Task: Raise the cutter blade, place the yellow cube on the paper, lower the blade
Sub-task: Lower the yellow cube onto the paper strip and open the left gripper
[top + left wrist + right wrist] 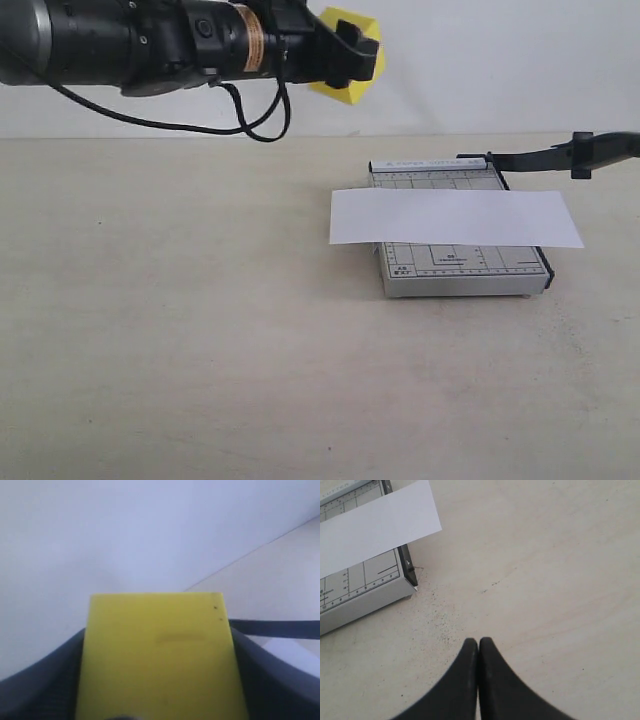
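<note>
- The left end effector (355,48) is clamped on the yellow cube (342,90), carried high and left of the cutter base (460,268), probably so it can pass over the base before coming down.
- The paper (455,218) lies flat across the base and overhangs both sides, ready to take the cube.
- The cutter blade (540,157) stands off the base from its far hinge, leaving the paper open.
- The right end effector (479,647) has its tips together, empty, over the counter just right of the base.
- The pale counter (180,330) is matte, and the wall (500,60) behind it is plain white.
</note>
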You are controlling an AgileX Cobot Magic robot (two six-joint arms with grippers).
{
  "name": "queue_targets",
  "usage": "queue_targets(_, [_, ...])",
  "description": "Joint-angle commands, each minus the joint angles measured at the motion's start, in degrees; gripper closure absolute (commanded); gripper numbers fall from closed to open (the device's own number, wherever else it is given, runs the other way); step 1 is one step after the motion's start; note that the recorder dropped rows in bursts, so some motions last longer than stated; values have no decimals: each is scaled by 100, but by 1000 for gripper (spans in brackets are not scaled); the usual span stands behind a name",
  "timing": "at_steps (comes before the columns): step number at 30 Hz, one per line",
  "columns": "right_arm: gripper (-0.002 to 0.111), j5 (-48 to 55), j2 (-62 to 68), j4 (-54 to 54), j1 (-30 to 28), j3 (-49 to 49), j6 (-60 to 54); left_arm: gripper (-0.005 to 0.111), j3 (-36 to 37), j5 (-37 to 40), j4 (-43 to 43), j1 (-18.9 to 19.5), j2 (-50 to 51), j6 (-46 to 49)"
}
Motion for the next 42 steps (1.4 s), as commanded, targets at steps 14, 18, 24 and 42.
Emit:
queue_targets(14, [108, -139, 21, -58, -16, -14, -71, 102, -3357, -3481, 3907, 48, 2615, -4832])
queue_targets(18, [108, -139, 21, -58, -16, -14, -71, 102, -3479, -3579, 3907, 48, 3093, -4794])
queue_targets(24, [108, -139, 21, -58, -16, -14, -71, 102, -3479, -3081, 3907, 25, 3185, -3975])
queue_targets(42, [108, -139, 21, -58, -16, -14, -61, 102, -3479, -3702, 3907, 25, 3305, -2164])
